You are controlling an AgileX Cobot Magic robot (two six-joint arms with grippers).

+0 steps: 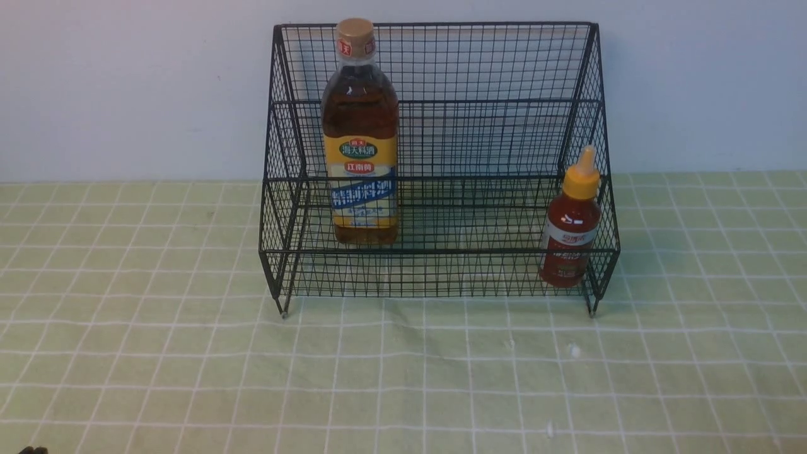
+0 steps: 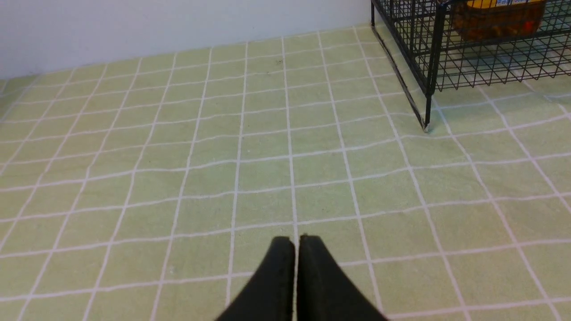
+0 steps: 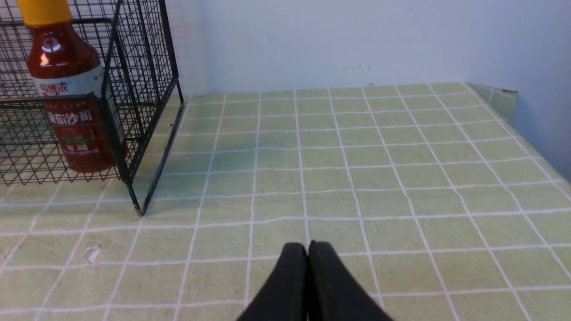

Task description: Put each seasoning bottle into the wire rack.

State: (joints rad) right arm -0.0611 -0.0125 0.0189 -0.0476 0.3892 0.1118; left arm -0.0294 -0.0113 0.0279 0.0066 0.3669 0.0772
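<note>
Two bottles stand upright inside the black wire rack [image 1: 441,157] at centre frame on the green checked bench [image 1: 403,378]. Left, the tall amber bottle [image 1: 360,135] stands farther back on the bottom shelf; right, the small red sauce bottle [image 1: 570,227] nearer the front. Both the left hand [image 2: 296,243] and right hand [image 3: 308,249] are pressed together, empty, above the bench.
</note>
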